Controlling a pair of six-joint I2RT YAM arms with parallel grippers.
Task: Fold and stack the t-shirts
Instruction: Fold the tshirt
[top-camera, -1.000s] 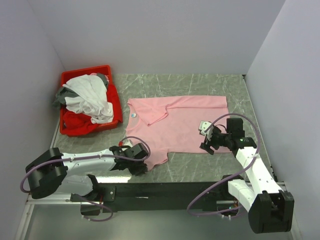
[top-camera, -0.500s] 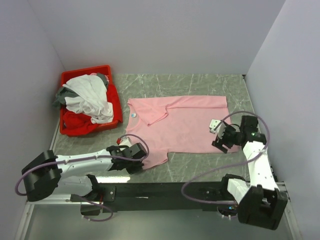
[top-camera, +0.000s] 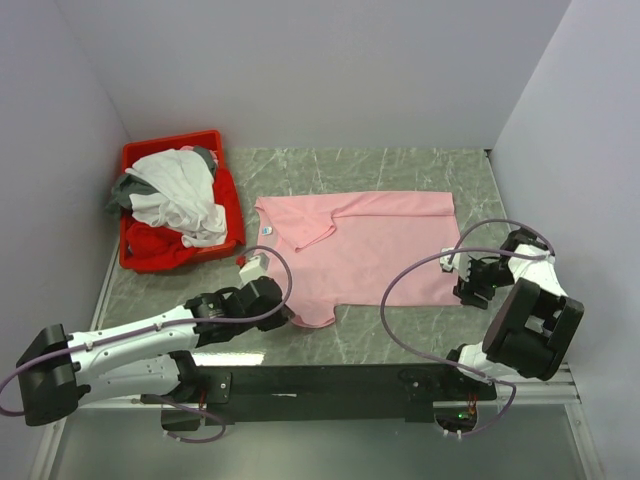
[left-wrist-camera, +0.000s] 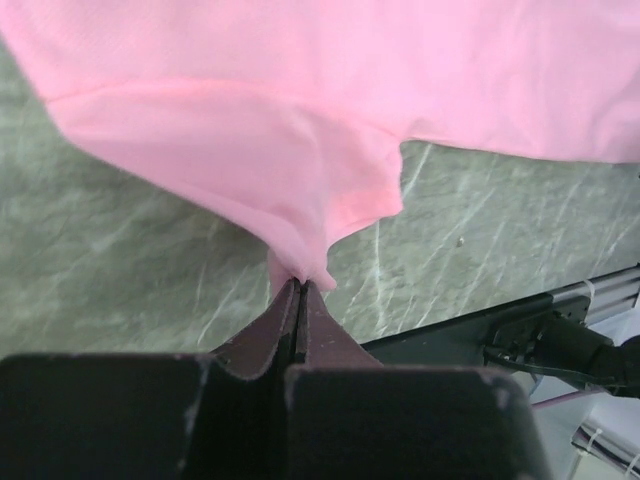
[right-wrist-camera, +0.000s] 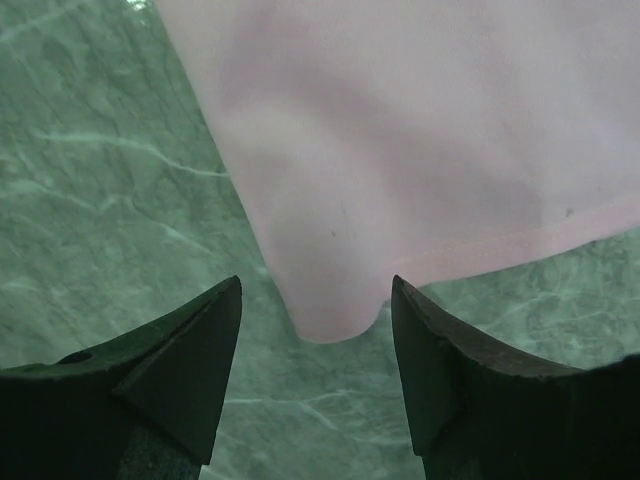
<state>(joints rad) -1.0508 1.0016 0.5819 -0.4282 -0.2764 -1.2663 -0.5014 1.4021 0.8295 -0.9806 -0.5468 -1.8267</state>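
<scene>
Pink cotton short-sleeved t-shirt (top-camera: 360, 250) lies flat on the grey marbled tabletop (top-camera: 400, 170). The left gripper (left-wrist-camera: 302, 285) has just clamped shut on the shirt's 7 o'clock sleeve edge, peaking the cloth. The right gripper (right-wrist-camera: 316, 285) has swung out to the 4 o'clock hem corner. Its jaws are apart astride that corner, not yet pinching. A two-handed fold looks imminent.

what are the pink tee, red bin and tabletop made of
Light pink t-shirt: soft matte knit, probably cotton; it drapes and bunches. Red rectangular bin: rigid plastic, slight sheen, straight moulded rim. Tabletop: green with pale veins, marble-look; stone or laminate, unclear.
</scene>
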